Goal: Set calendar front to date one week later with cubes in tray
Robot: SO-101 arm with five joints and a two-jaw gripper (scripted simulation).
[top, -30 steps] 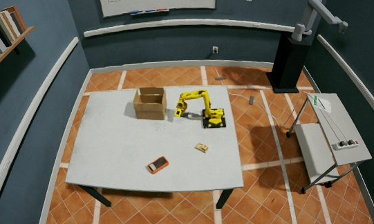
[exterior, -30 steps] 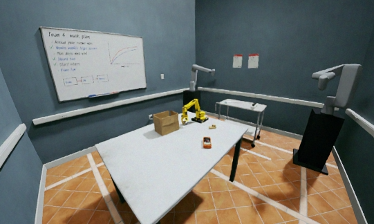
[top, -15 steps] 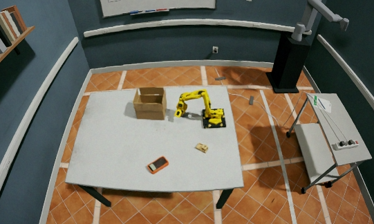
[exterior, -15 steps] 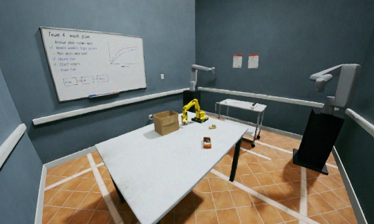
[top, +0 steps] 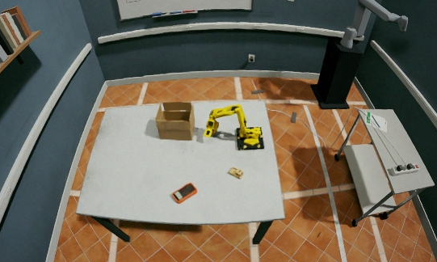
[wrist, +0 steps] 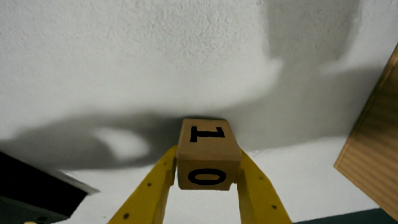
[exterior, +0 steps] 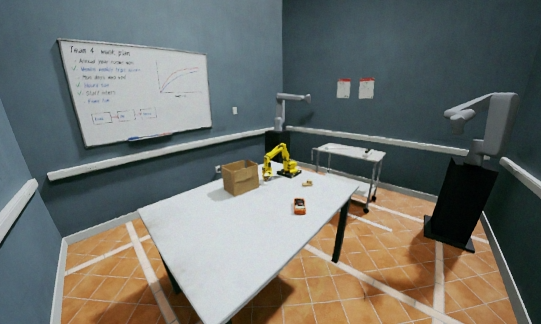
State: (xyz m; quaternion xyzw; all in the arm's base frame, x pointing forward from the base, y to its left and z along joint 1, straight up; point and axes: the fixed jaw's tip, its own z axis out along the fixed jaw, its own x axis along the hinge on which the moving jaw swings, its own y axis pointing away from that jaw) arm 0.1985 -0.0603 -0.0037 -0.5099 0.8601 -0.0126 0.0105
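Note:
In the wrist view my gripper is shut on a wooden number cube and holds it above the white table. The cube's top face shows a 1 lying sideways and the face toward the camera shows a 0 lying sideways. In the top and exterior views the gripper hangs low beside the cardboard box. The small wooden calendar tray lies on the table well in front of the arm's base. I cannot read its front from here.
An orange phone lies on the table toward the front edge. The cardboard box's side is close on the right in the wrist view. A grey cart stands on the floor to the right of the table.

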